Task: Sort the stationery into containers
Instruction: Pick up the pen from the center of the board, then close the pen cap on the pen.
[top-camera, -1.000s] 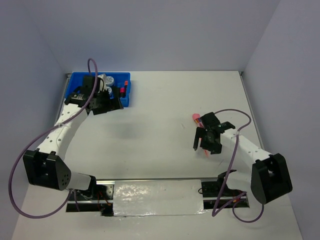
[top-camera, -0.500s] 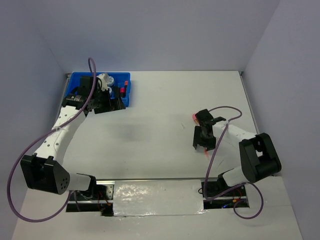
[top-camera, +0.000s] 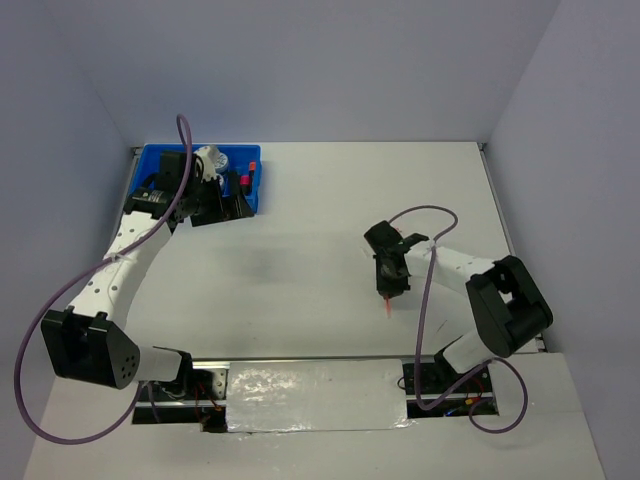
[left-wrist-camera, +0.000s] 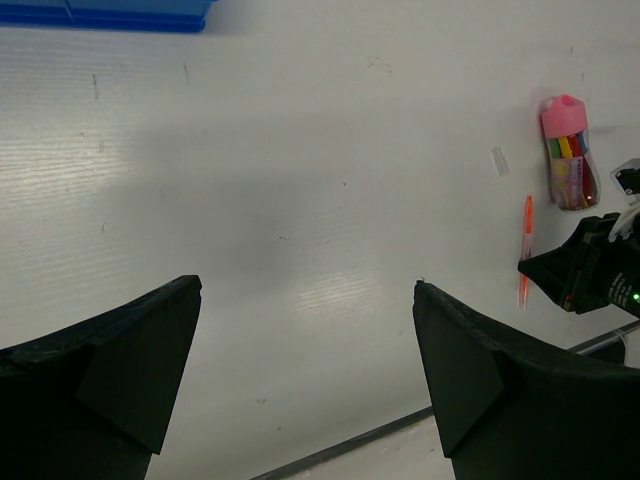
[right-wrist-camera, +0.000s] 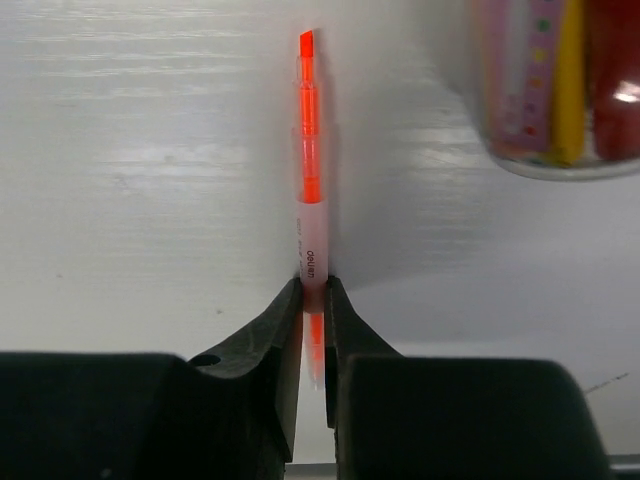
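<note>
From overhead, the blue rectangular plastic tray (top-camera: 152, 160) sits at my 10 o'clock. It is tucked into the far left corner of the white desk (top-camera: 300, 230), with its back and left walls close along the desk's edges. A black highlighter with a pink cap (top-camera: 247, 176) lies inside it near the right wall.

My left claw (left-wrist-camera: 306, 288) hangs by the tray's near rim, fingers spread wide with nothing between them. Its camera looks out over a broad run of open desk toward 3 o'clock, and that is the room I have for crossing.

Over at 4 o'clock, my right claw (right-wrist-camera: 312, 300) is pinched narrow on the thin orange pen (right-wrist-camera: 310, 130), gripping its white barrel. The pen lies along the desk, its orange end pointing to 12 o'clock in that wrist's view. The clear pink-capped tube (left-wrist-camera: 568, 150) lies near the pen at about its 1 o'clock, apart from it and not touching the claw. A strip of desk separates this claw from the right edge, and a narrower one separates it from the near edge.
</note>
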